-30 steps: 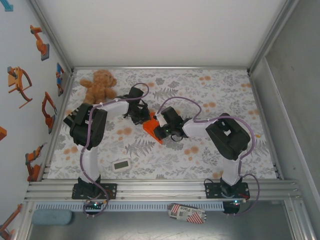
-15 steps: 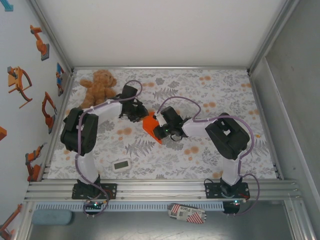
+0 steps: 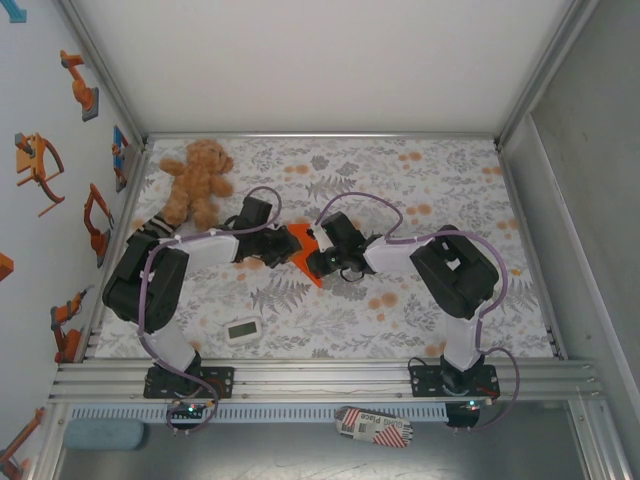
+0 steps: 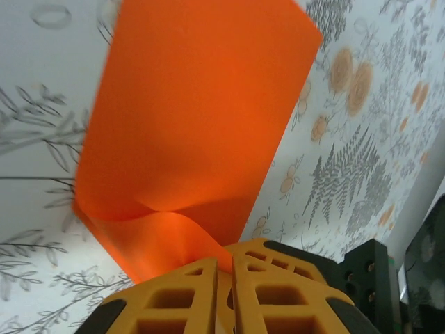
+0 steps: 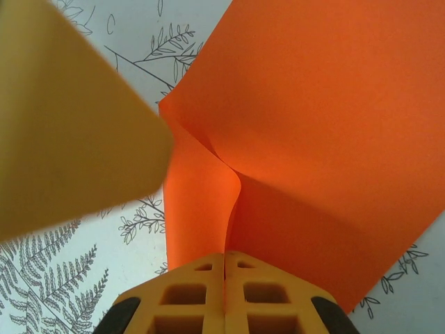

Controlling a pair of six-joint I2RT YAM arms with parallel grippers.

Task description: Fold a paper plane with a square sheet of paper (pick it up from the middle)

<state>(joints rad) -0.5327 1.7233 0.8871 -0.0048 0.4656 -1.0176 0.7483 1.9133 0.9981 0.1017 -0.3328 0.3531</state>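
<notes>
The left arm [image 3: 205, 245] and the right arm [image 3: 455, 275] are built alike. Each has slim white tubular links joined by bulky, boxy black joint housings, and each rises from a flat black base plate [image 3: 190, 381]. A thin purple cable [image 3: 262, 192] runs along each arm from base to wrist, standing off in loose loops near the wrist. The left pincer [image 4: 224, 261] and the right pincer [image 5: 224, 259] carry yellow-orange plastic fingers [image 4: 174, 299], moulded as a lattice of squarish cut-outs with a straight seam between them and rounded black parts at the outer corners.
</notes>
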